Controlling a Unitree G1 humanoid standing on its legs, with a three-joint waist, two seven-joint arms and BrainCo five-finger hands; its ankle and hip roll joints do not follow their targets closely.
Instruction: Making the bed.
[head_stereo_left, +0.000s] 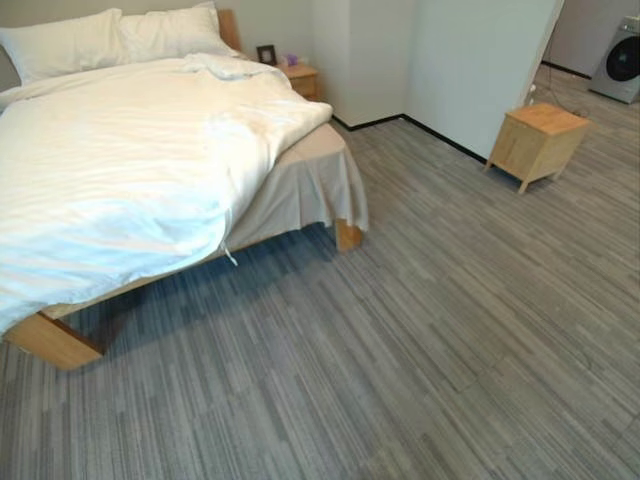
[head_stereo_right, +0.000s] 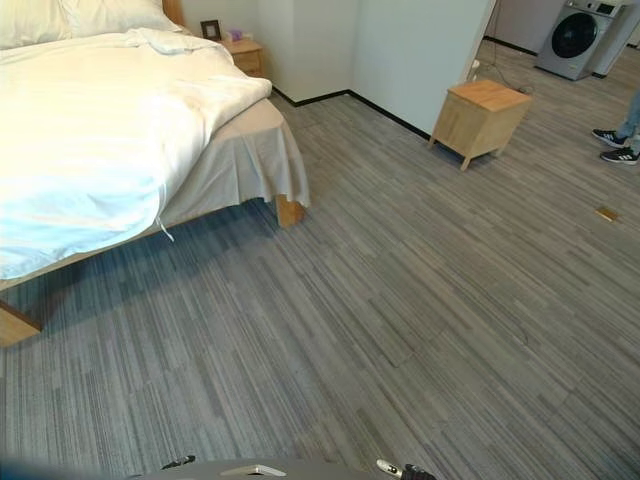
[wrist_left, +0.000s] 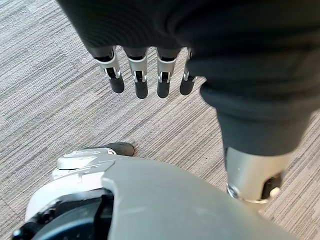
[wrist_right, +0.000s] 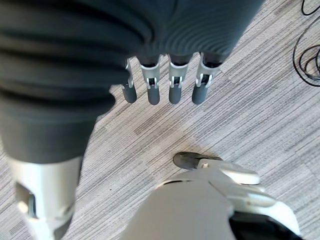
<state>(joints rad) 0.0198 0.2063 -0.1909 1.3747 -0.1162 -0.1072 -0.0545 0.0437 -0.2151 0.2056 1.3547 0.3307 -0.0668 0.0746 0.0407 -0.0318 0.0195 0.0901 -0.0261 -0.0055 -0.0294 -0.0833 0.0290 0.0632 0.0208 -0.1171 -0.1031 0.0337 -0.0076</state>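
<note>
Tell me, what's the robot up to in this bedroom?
Nothing is being handled yet. The left hand and right hand both hang open over the grey floor, holding nothing. The bed stands ahead, unmade: its white duvet lies rumpled and askew, sagging over the near edge, with two pillows at the head.

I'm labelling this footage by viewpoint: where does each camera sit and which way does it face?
Left eye view: on the head, looking down at the white crumpled duvet on the wooden-framed bed and the grey striped floor.
Right eye view: beside it, same scene; both share the small wooden side table.
Left wrist view: on the left wrist, facing the floor past the left hand, fingers straight.
Right wrist view: on the right wrist, facing the floor past the right hand, fingers straight.
</note>
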